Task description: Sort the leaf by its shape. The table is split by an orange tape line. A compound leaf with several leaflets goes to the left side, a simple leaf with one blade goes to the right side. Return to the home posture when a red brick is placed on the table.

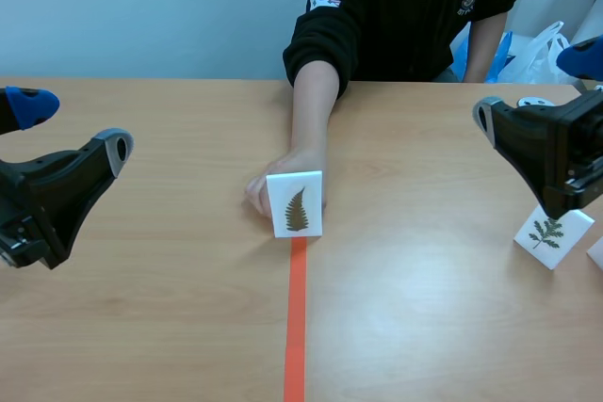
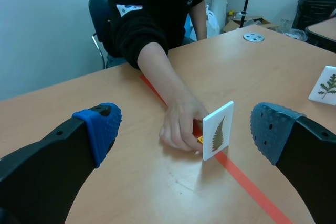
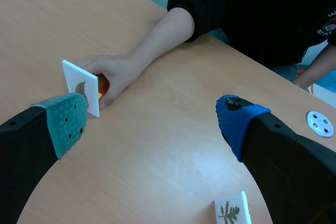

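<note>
A white card [image 1: 296, 202] showing a fern-like leaf with several leaflets stands upright at the far end of the orange tape line [image 1: 295, 327]. A person's hand [image 1: 273, 181] holds it from behind. In the left wrist view the card [image 2: 217, 129] and the hand [image 2: 176, 124] are ahead of my open left gripper [image 2: 186, 129]. My left gripper [image 1: 71, 127] hangs at the table's left and my right gripper [image 1: 534, 87] at its right, both open, empty and far from the card. The right wrist view has the card [image 3: 81, 87] just beyond one pad of my right gripper [image 3: 151, 124].
A second white card [image 1: 551, 235] with a small branched leaf stands on the right side, below my right gripper, also seen as the card [image 3: 231, 211] and the card [image 2: 328, 85]. Another white piece [image 1: 595, 251] shows at the right edge. A metal disc [image 3: 320, 123] sits in the tabletop.
</note>
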Motion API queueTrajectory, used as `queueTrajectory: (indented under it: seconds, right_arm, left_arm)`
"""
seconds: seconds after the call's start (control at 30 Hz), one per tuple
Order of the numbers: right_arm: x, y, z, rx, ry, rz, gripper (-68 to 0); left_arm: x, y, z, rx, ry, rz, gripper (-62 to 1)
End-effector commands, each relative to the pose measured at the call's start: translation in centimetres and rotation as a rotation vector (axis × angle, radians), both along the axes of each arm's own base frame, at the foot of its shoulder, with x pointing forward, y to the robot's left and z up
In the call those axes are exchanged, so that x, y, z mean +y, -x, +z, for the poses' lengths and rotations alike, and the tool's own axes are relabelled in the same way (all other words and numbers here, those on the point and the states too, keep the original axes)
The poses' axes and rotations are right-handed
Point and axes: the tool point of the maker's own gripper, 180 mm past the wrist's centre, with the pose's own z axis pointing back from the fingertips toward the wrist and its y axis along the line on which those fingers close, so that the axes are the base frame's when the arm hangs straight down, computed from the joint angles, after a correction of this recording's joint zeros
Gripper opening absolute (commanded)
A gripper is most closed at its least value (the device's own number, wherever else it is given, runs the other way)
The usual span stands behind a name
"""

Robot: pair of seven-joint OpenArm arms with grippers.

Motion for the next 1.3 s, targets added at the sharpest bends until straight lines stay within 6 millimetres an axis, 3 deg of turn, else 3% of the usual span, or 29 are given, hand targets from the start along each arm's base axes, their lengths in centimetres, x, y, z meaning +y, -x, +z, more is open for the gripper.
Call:
queueTrajectory:
  seconds: [0.0,0.57,0.7,0.97,1.07,1.27]
  right_arm:
    - [-0.2,-0.3,0.8,-0.033,0.002,-0.002,-17.3]
    - [-0.5,-0.4,0.5,-0.024,0.008,-0.009,-17.3]
    - [-1.8,-1.0,-0.8,0.003,0.022,-0.043,-17.3]
    - [-5.5,-3.5,-5.7,0.107,0.020,-0.113,-17.3]
    - [-5.1,-4.1,-7.5,0.156,0.031,-0.053,-17.3]
    - [-2.3,-5.3,-9.9,0.214,0.084,0.103,-17.3]
  left_arm:
    - [0.1,-0.1,0.6,-0.019,0.023,0.010,-8.0]
    - [0.1,-0.1,0.6,-0.019,0.023,0.006,-8.0]
    - [0.1,-0.1,0.6,-0.019,0.023,0.006,-8.0]
    - [0.1,-0.1,0.6,-0.019,0.023,0.006,-8.0]
    - [0.1,-0.1,0.6,-0.019,0.023,0.006,-8.0]
    - [0.1,-0.1,0.6,-0.019,0.023,0.006,-8.0]
